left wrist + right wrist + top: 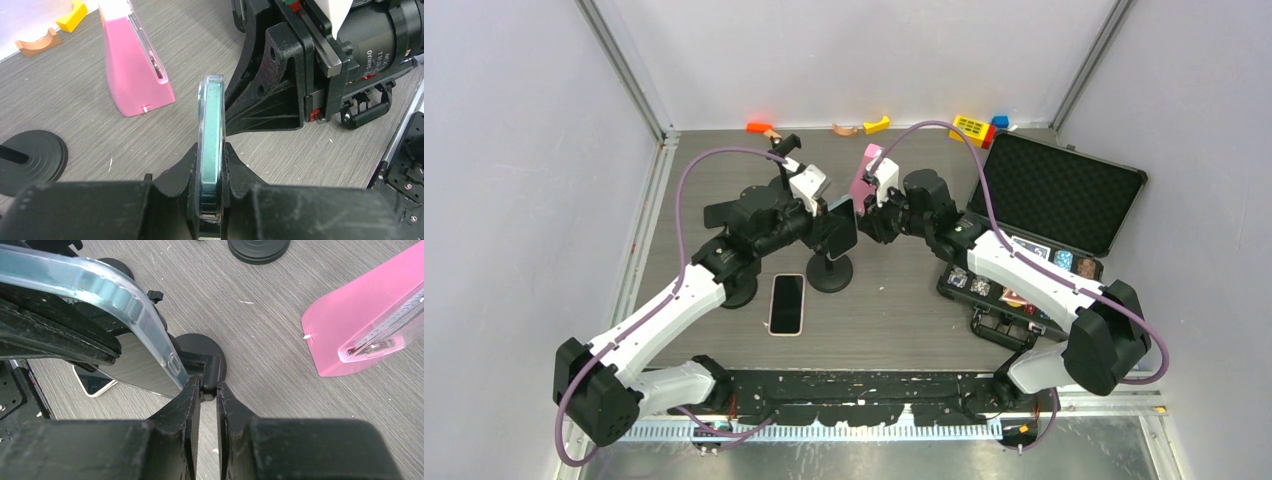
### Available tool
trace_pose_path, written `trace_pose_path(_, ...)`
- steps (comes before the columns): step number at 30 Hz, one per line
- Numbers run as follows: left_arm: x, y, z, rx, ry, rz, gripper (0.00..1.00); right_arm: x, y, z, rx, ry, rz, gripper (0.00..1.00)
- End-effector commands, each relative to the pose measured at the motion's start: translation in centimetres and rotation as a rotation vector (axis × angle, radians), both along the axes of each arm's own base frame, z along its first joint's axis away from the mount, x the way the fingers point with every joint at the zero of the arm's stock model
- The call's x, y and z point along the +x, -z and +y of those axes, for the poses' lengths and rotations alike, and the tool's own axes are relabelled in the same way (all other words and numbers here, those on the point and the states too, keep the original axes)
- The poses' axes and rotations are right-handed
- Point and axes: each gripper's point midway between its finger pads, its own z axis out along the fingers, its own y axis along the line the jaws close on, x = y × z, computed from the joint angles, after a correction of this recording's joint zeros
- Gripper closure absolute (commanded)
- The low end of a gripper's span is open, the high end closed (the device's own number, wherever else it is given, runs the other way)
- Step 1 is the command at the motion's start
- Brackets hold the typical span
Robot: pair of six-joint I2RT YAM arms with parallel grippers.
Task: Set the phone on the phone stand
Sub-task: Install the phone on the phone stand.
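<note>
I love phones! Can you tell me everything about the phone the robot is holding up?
The phone is thin, with a teal-green edge inside a clear see-through case and a dark, shiny screen. A side button shows on the rim. It is held up off the table, pinched front and back by the left gripper. Its lower corner is right by the black phone stand, whose top the right gripper pinches. Whether phone and stand touch, I cannot tell.

Grey wood-grain table [894, 310]: flat phone [786, 303], black stand base [830, 272], pink wedge [864, 178], open case [1044, 230].
</note>
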Motion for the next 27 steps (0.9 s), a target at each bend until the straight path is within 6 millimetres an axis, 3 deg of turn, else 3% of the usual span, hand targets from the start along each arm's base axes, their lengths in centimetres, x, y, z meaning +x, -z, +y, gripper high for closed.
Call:
trace_pose_path(1, 0.5, 9.6, 10.7, 0.443, -0.270, 0.158, 1.00, 2.1, -0.3, -5.5, -0.111, 0.200, -0.017, 0.96)
trace_pose_path(16, -0.7, 9.8, 8.8, 0.373, -0.153, 0.184, 1.00, 2.0, -0.1, -5.3, -0.112, 0.185, -0.016, 0.96)
trace_pose_path(27, -0.4, 10.1, 9.2, 0.368, -0.180, 0.190, 1.00, 2.0, 0.0, -5.3, -0.115, 0.184, -0.016, 0.92)
